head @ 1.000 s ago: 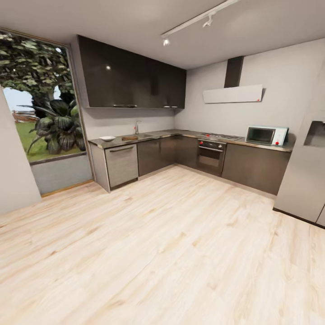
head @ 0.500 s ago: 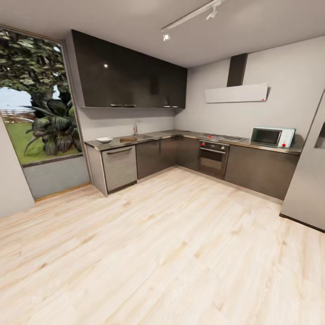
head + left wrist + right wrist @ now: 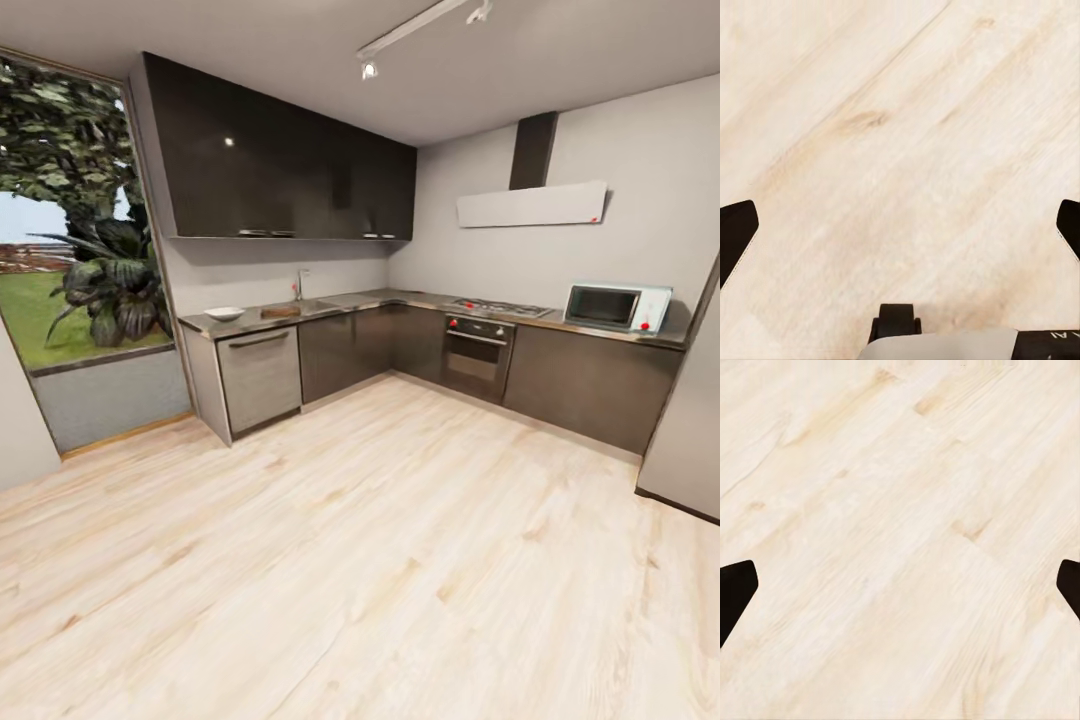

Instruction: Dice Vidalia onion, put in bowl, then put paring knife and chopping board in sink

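Still out on the floor, well short of the kitchen surface [image 3: 330, 303].

Best to roll straight toward the sink [image 3: 312, 301] under the tap, stopping square to it, bowl [image 3: 224, 313] and chopping board [image 3: 281, 311] alongside. Onion and knife too small to make out. Left end effector [image 3: 900, 225] and right end effector [image 3: 900, 589] pointed down at floorboards, spread wide, holding nothing.

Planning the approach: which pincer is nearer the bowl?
Left, probably: the bowl sits far ahead, leftward; left pincer and right pincer both hang over floor, short of it.
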Motion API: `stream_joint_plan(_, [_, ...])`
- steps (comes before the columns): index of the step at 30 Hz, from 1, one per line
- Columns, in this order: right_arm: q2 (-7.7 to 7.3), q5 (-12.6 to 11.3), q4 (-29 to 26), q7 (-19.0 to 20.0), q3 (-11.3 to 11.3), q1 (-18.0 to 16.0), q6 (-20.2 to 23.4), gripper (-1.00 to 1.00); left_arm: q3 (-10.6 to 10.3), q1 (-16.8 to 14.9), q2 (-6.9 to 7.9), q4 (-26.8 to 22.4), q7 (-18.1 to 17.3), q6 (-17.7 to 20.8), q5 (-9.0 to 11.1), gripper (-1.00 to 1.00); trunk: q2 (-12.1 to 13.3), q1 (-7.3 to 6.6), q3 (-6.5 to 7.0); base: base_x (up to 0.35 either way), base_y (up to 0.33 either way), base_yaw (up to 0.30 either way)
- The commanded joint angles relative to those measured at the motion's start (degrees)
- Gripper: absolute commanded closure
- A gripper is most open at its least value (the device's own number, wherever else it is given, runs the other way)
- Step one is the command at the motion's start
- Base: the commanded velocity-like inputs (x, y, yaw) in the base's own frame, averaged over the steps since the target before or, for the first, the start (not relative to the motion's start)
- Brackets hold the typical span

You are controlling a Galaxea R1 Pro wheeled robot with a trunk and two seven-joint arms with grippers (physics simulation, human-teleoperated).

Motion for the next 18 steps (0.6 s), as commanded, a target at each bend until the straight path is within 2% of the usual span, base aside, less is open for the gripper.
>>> stream_joint_plan(1, [0.05, -0.06, 0.03, 0.03, -0.17, -0.03, -0.19, -1.00, -0.01, 0.01, 0.01, -0.05, -0.04, -0.10, 0.03, -1.00, -0.02, 0.04, -0.05, 0.343, 0.000, 0.000])
stream_joint_plan(18, [0.05, -0.06, 0.00, 0.03, -0.17, -0.03, -0.21, -1.00, -0.03, 0.01, 0.01, -0.05, -0.04, -0.08, 0.03, -1.00, -0.02, 0.04, -0.05, 0.343, 0.000, 0.000])
